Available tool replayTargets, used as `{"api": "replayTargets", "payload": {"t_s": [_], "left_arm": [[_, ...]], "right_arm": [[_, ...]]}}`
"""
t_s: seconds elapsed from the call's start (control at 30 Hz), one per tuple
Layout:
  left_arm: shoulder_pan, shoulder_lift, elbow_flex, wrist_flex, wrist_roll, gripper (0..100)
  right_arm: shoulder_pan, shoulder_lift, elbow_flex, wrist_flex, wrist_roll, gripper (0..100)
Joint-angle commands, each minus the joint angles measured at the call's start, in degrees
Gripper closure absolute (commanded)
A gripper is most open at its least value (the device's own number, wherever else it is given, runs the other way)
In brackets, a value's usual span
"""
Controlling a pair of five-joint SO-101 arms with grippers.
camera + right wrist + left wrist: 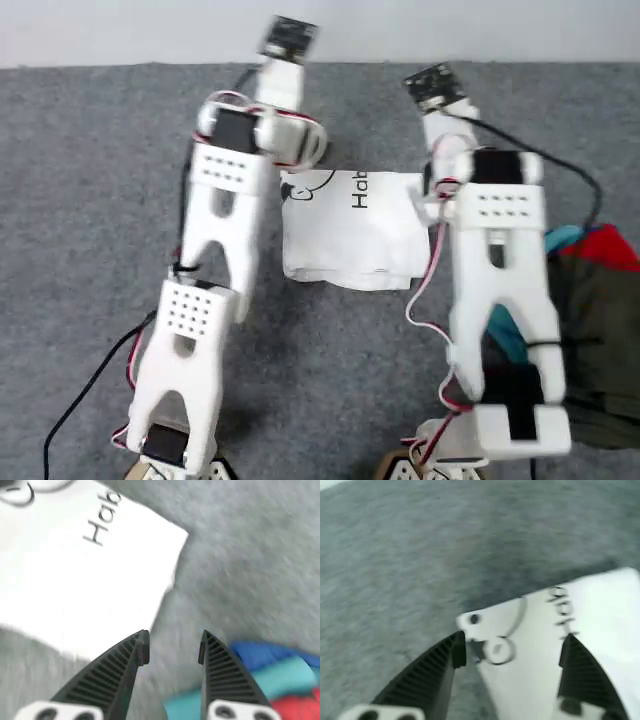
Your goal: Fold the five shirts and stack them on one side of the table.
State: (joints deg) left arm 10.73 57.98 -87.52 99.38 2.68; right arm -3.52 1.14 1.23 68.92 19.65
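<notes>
Shirts, two lots. Entries run from the left side of the table to the right.

Grey felt-like table cover (90, 200): nubby, matte, spans the whole table.

Left arm (215, 260): white plastic links with grids of small holes, red and black wires along the joints. It stretches to the far left corner of the white shirt. Left gripper (514, 647): black ribbed fingers (442, 665) spread wide. One tip is at the shirt's edge by the printed outline drawing, the other over plain white cloth. Nothing is clamped between them.

White folded shirt (350, 235): smooth fabric in a rough rectangle with black lettering and a line drawing. It lies flat at table centre between the two arms. The near edge shows soft stacked folds; the far corners are crisp.

Right arm (500, 290): same white perforated plastic, alongside the shirt's right edge. Right gripper (174, 645): fingers part-open with a narrow gap. It sits over bare grey cover just beside the shirt's right edge, holding nothing.

Pile of coloured shirts (600, 300): crumpled, unfolded, at the right table edge. Red, teal, blue and dark olive cloth overlap, partly under the right arm.
</notes>
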Motion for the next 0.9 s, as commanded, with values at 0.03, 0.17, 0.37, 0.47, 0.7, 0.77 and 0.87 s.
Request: {"api": "replayTargets", "payload": {"t_s": [0.03,0.17,0.37,0.47,0.7,0.77,0.87], "left_arm": [[-2.7,-8.8,-2.4,1.2,0.0,70],[-2.2,-16.1,-2.3,1.2,0.0,70],[-1.9,-23.9,-2.2,1.3,0.0,70],[-1.9,-26.4,-0.7,1.3,0.0,70],[-2.1,-34.0,12.3,1.3,0.0,70],[-2.1,-37.4,16.6,1.3,-0.1,70],[-2.1,-43.7,23.6,1.2,-0.3,70]], "right_arm": [[-1.0,9.3,0.9,-12.9,-6.2,81.9],[-1.0,17.3,0.4,-15.5,-7.6,81.9],[-2.3,25.6,-3.8,-15.6,-7.6,82.1],[-3.0,28.4,-4.3,-15.7,-7.5,82.3],[-3.3,29.4,-4.3,-15.5,-1.1,99.8],[-3.3,28.4,-4.3,-14.1,-0.5,96.9],[-3.2,24.0,-4.4,-11.2,-0.4,98.5]]}}
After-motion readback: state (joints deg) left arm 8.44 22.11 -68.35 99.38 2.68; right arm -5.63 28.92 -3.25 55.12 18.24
